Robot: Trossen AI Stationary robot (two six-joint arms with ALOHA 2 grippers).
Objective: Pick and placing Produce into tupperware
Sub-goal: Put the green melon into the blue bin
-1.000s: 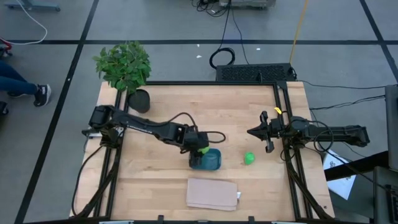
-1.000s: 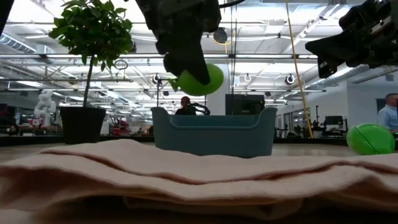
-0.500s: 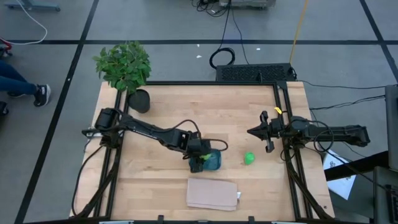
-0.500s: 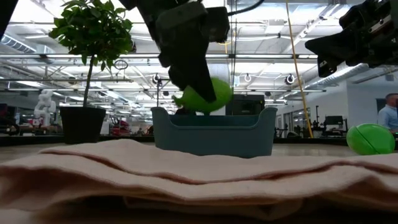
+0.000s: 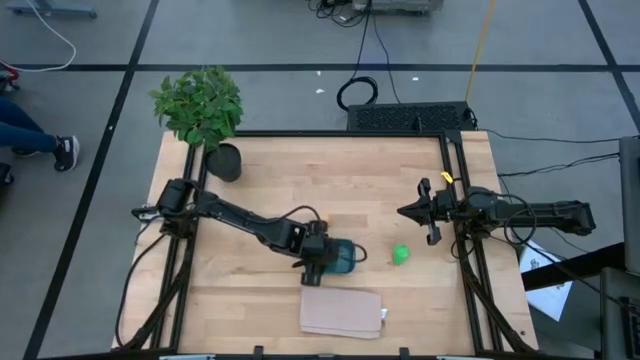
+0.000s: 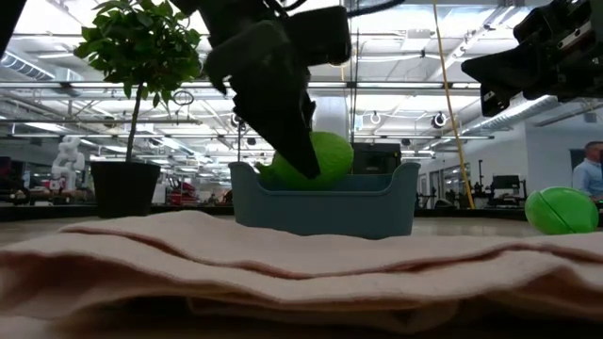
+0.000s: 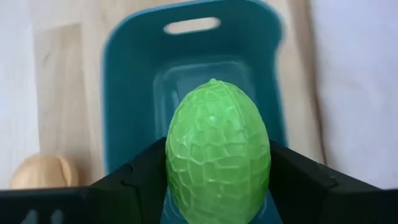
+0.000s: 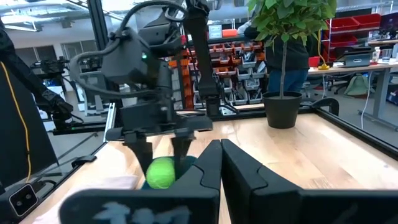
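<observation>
The left gripper (image 7: 217, 186) clasps a bright green lime (image 7: 217, 152) between its two dark fingers (image 7: 140, 177), the fruit filling the gap between them. Directly beneath and just beyond it lies the teal tupperware (image 7: 127, 81); seen level across the table, the lime (image 6: 316, 160) sits at the container's rim (image 6: 325, 202). Just outside the tupperware wall, beside the gripper, rests the orange-tan piece (image 7: 40, 171). A second green lime (image 5: 400, 254) lies on the table beyond the container, between it and the right gripper (image 5: 428, 213), which waits with fingers closed and empty, well apart.
</observation>
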